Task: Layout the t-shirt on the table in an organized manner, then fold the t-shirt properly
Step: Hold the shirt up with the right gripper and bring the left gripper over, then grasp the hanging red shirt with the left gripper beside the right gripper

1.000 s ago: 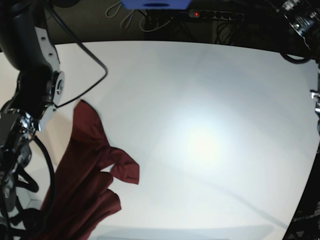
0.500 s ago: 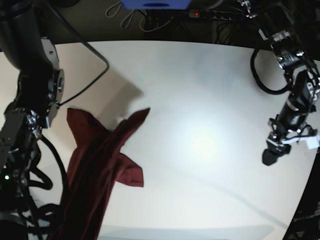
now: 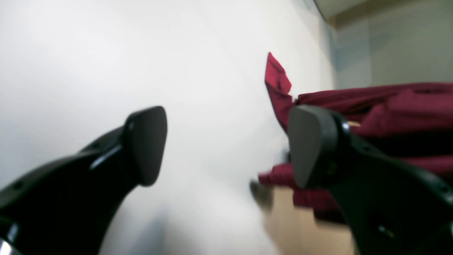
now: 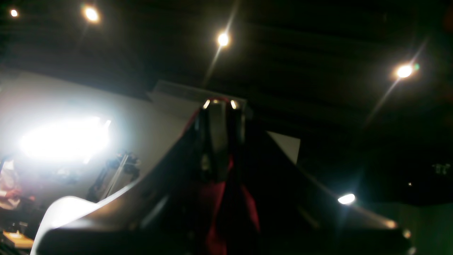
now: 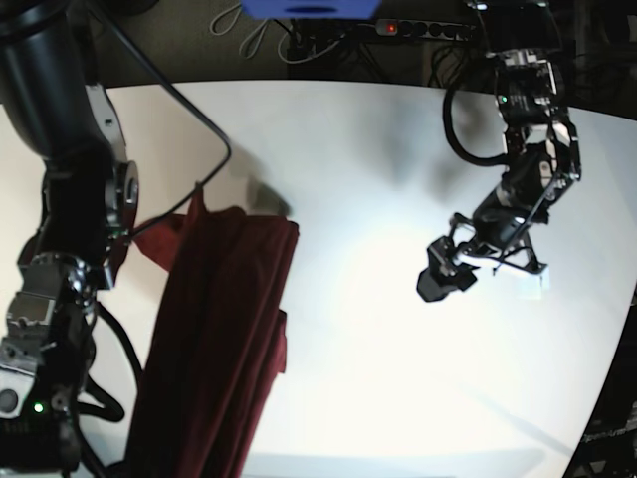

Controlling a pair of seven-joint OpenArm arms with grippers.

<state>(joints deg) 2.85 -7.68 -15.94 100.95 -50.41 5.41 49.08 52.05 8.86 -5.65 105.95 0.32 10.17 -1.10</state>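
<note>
The dark maroon t-shirt (image 5: 219, 329) hangs in a long bunched band over the left side of the white table (image 5: 378, 149), its top edge lifted. In the right wrist view my right gripper (image 4: 219, 106) points up at the ceiling, shut on a fold of the t-shirt (image 4: 212, 198). My left gripper (image 5: 438, 282) is open and empty, low over the table's middle right, well apart from the shirt. In the left wrist view the left gripper (image 3: 226, 145) has its jaws wide apart, and the t-shirt (image 3: 389, 102) lies beyond its right finger.
A power strip (image 5: 428, 30) and cables lie behind the table's far edge, next to a blue object (image 5: 309, 8). The right arm's black cable (image 5: 199, 129) loops over the table's left part. The table's curved edge (image 5: 607, 398) runs down the right.
My right gripper has moved the shirt a little sideways, which now hangs in a longer, straighter band. My left arm has swung in from the right edge toward the table's middle, its gripper open.
</note>
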